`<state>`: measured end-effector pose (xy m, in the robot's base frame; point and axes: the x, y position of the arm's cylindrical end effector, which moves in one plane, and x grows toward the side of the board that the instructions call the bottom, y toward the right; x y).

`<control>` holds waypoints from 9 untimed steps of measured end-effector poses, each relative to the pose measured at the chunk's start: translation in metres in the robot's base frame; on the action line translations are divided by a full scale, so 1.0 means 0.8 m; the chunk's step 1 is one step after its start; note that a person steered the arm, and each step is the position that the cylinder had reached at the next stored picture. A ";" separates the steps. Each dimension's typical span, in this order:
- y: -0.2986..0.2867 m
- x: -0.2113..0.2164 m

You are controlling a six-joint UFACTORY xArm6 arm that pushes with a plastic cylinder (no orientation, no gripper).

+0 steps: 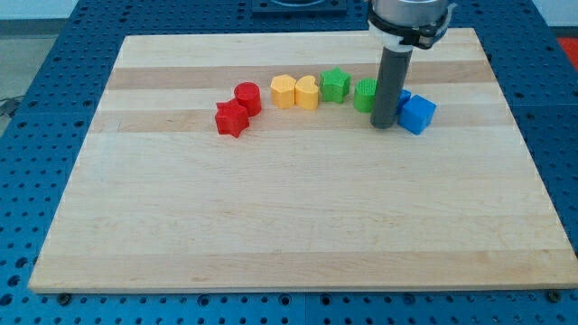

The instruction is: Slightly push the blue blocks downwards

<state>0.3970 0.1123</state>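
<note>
A: Dark grey rod, that's all the arm ends in. No claw on it, so nothing spread, pressed together or pinching. My tip point(384, 125) is down on the counter point(271, 226), far right part of the board.

B: Tip relative to the blues?

A: Blue cube point(417, 115) sits just right of my tip, looks touching or nearly, can't tell which. A second blue block point(403, 97) peeks out behind the rod, mostly hidden, shape unreadable. It's against the far-left side of the cube.

B: Left of the rod?

A: Green block point(365, 95), partly covered by the rod, shape unclear. Just beside the tip, a bit farther back. Then a green star point(335, 85) a small gap to its left, slightly farther away.

B: Keep going.

A: Two yellows touching each other: a yellow heart-like block point(308, 92) and, on its left, a yellow block point(284, 91) with faceted sides, maybe a hexagon. Then a gap, then the reds: red cylinder point(247, 97) and a red star point(232, 118) touching it on the near-left side.

B: Overall layout?

A: All blocks in a loose row across the far half of the counter, reds at the left end, blues at the right end. Counter is a pale wood board with a darker strip along the far part. It rests on a blue perforated base point(36, 90) that shows around every edge.
</note>
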 end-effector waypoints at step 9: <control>0.106 -0.039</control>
<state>0.3658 0.1970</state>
